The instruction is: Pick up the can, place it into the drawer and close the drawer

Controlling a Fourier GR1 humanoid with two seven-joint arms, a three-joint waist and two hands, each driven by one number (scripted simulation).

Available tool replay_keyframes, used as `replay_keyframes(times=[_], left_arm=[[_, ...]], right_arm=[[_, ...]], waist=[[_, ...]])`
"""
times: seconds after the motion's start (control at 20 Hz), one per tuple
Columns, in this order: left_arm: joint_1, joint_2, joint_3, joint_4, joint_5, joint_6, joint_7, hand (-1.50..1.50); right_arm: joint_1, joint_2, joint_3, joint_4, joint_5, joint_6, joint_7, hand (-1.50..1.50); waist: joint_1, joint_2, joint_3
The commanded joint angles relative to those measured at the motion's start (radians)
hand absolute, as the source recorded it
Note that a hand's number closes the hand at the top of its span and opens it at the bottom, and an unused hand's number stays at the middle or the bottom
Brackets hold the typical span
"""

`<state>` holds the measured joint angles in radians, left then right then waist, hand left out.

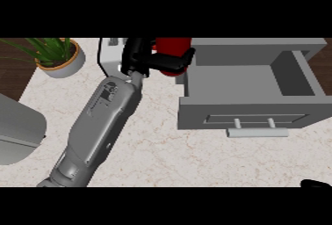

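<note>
1. Can [174, 46], red, sat at the far side of the counter, just left of the open drawer's [233, 85] left wall, outside the cavity. Only its body above the fingers and a bit of its bottom below them showed; the rest was hidden behind the hand.
2. Left hand [146, 57], black, was curled round the can: fingers wrapped across its front from the left, one fingertip reaching the can's right edge near the drawer wall. Can looked upright, though I couldn't tell if it stood on the counter or was lifted off it.
3. Left forearm [103, 118], grey, ran diagonally from the lower edge of the view up and to the right, wrist at the top, stretched out long across the marble counter [182, 154].
4. Drawer, grey, stood pulled out toward the robot, interior bare and visible. Its front panel faced the viewer w/ a pale bar handle [257, 131] sticking out below the panel's middle. Cabinet body [259, 46] sat behind it at the far edge.
5. Right hand [315, 184] showed only as a small black tip at the lower right corner, well apart from drawer and can; couldn't tell its finger state.
6. Potted plant [57, 55], green leaves in a tan-rimmed pot, stood at the far left corner of the counter, well apart from the can.
7. Grey rounded object [19, 132] sat at the left edge, partly cut off by the frame; couldn't tell what it was.
</note>
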<state>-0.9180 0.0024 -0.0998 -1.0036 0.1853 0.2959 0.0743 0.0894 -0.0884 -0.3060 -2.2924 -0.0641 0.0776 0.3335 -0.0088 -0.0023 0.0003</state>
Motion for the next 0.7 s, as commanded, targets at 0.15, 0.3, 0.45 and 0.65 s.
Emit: replay_keyframes(times=[0.15, 0.3, 0.45, 0.65], left_arm=[[-0.232, -0.002, 0.0, 0.12, 0.008, 0.05, 0.116, 1.5], [-0.29, -0.002, 0.027, 0.162, 0.0, 0.055, 0.095, 1.5], [-0.38, -0.002, -0.044, 0.267, 0.054, 0.13, 0.103, 1.5], [-0.503, -0.002, -0.053, 0.305, 0.078, 0.139, 0.186, 1.5]], right_arm=[[-0.027, -0.017, 0.008, 0.023, 0.01, 0.01, -0.002, -1.5], [-0.055, -0.044, -0.056, 0.039, -0.052, 0.004, 0.016, -1.5], [-0.027, -0.021, -0.036, 0.077, -0.03, 0.023, -0.063, -1.5], [-0.106, -0.046, -0.029, 0.058, -0.015, -0.02, 0.031, -1.5]], waist=[[-0.013, 0.005, 0.0], [-0.01, 0.005, 0.0], [-0.034, 0.01, 0.001], [-0.024, 0.007, 0.001]])
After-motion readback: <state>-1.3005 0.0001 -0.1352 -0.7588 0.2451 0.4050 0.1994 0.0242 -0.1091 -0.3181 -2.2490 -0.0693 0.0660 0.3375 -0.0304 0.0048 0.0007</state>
